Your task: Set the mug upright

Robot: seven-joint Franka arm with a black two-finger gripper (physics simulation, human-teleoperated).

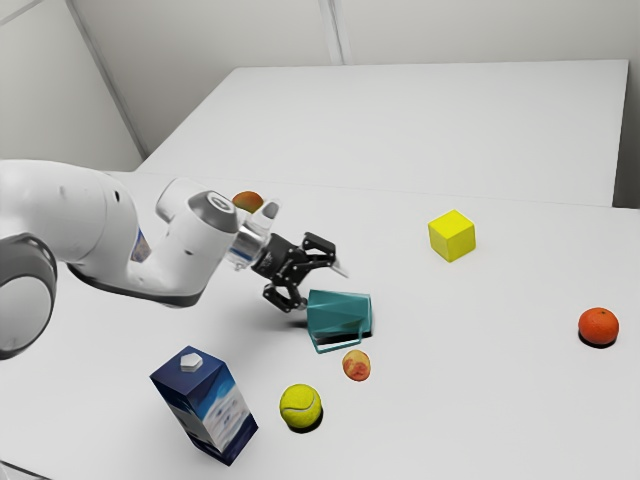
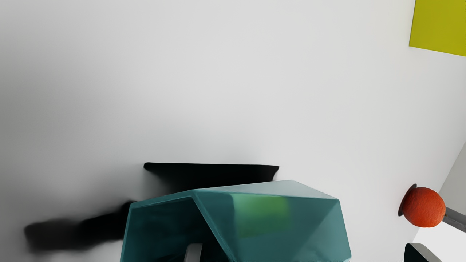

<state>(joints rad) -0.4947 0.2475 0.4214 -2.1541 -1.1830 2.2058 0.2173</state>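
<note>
The fingers (image 2: 194, 253) stand wide apart and have hold of nothing; one is at the mouth of the mug (image 1: 338, 313), the other above its side. This spread probably serves to take the wall between them, for turning the mug up. The mug lies on its side on the bench (image 1: 480, 400), mouth toward the arm, near the spotted fruit (image 1: 356, 365) and tennis ball (image 1: 300, 406).

Teal mug (image 1: 338, 315), yellow cube (image 1: 452, 236), yellow ball (image 1: 300, 406) with 1 pale curved line.
</note>
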